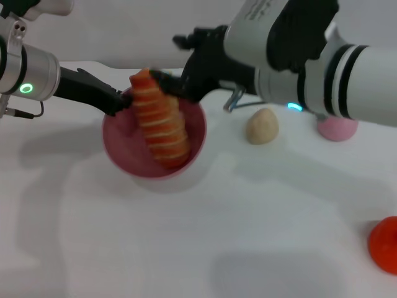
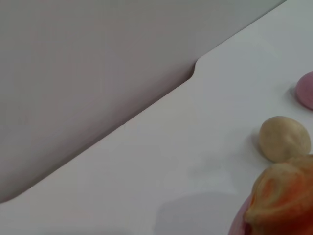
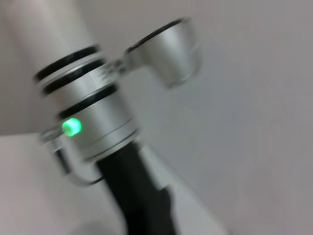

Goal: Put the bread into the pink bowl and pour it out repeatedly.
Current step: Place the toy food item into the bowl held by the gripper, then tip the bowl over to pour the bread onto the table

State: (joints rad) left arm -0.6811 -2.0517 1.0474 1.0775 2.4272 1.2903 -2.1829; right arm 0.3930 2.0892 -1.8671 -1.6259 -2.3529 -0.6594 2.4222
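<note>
Head view, bread: ridged orange-and-cream striped toy loaf [image 1: 160,121] stands tilted inside the bowl, its top end rising above the far rim.
Bowl: round glossy pink plastic bowl [image 1: 121,152] held above the white table [image 1: 186,248].
Right gripper [image 1: 162,82]: fingers opening by the loaf's top end.
Left gripper [image 1: 121,104]: pinching the bowl's left rim.
Beside: beige egg-shaped lump [image 1: 262,126], small pink dome [image 1: 338,128].

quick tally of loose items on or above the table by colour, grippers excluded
Pink: 2, the pink bowl and a small pink dome
Orange-and-cream: 1, the bread, standing tilted in the bowl
Beige: 1, an egg-shaped lump
Red-orange: 1, an object cut off at the frame edge
Total: 5
</note>
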